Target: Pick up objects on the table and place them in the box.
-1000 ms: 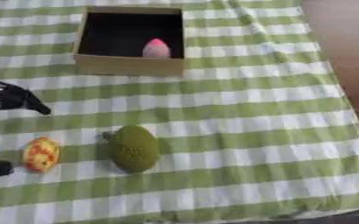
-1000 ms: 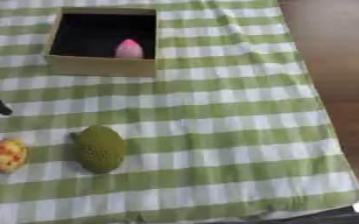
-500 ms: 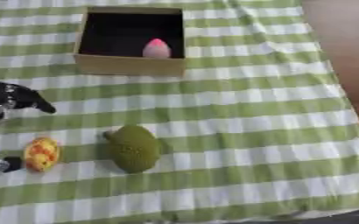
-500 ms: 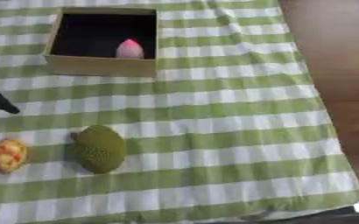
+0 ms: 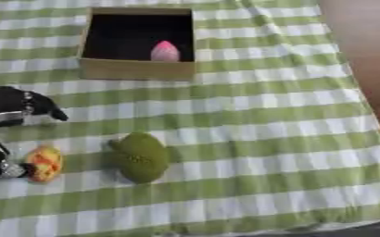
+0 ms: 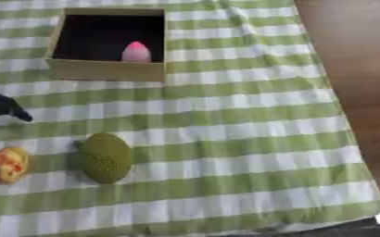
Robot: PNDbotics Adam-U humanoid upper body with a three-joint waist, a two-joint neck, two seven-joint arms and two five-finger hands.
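One item is already lying inside the box (image 5: 136, 69), which is sitting near the far edge of the table (image 5: 266, 115): a single pink, cone-shaped object (image 5: 165, 51) is resting against the box's near inner wall. Two items are still waiting out on the green-and-white checked cloth, so by my reckoning the job is standing at roughly a third done.

Counting what is showing: one cardboard box, one pink object in it, one bumpy green fruit (image 5: 141, 157) and one small orange-and-yellow object (image 5: 44, 163), three objects in all.

The green fruit is lying toward the near left part of the table, and the orange-and-yellow object is sitting just beside it, closer to the left edge.

The left hand (image 5: 11, 109) is coming in at the table's left edge, partly cut off by the frame. A dark finger is pointing out toward the table's middle, and another part with a silver joint is touching or nearly touching the orange-and-yellow object from its left side. Enough of the hand is showing to tell that the fingers are spread and not closed round anything. It seems to be lining up on the orange-and-yellow object as the next pick. The right hand is not appearing in either view.
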